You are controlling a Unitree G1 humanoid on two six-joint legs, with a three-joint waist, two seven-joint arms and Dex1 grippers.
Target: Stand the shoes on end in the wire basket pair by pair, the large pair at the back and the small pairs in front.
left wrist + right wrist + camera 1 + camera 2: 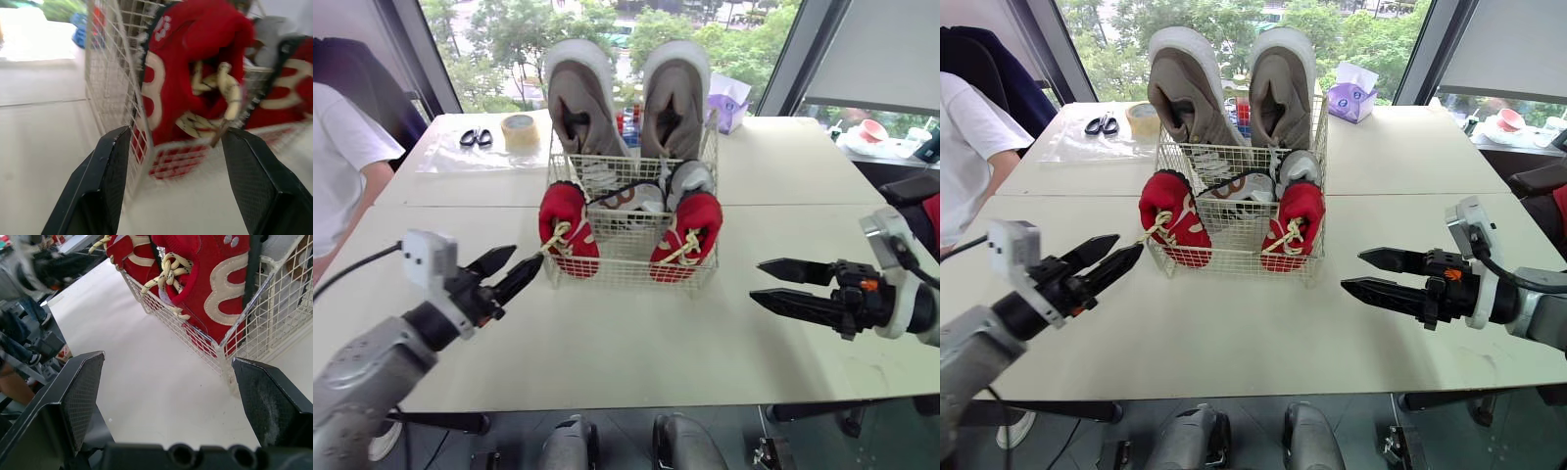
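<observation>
L gripper (528, 254) is nearest, low on the left over the white table (636, 352). Its fingers are apart w/ nothing between them, tips just beside the front-left corner of the wire basket (626, 281). Can't tell if they touch the lace hanging there. From the left wrist view the basket corner and a red shoe sit right ahead between the two fingers.

R gripper (756, 281) is on the other side, also spread wide and empty, hovering over bare tabletop well off to the right of the basket and pointing in at it.

Basket sits mid-table, and all the shoes are in it. Front row is the red pair, standing on end: one red shoe (568, 230) at the front-left corner, the other red one (690, 235) at front-right, cream laces spilling over the front wall. Btwn and just behind them are grey and white shoes (690, 178), smaller, tucked in the middle. Back row is the large taupe pair (579, 98), upright, white soles sticking up well above the rim.

Past that, on the far table: scissors (476, 138), a tape roll (520, 132) and a purple tissue box (729, 103). A person in a white shirt (337, 166) is at the left edge
</observation>
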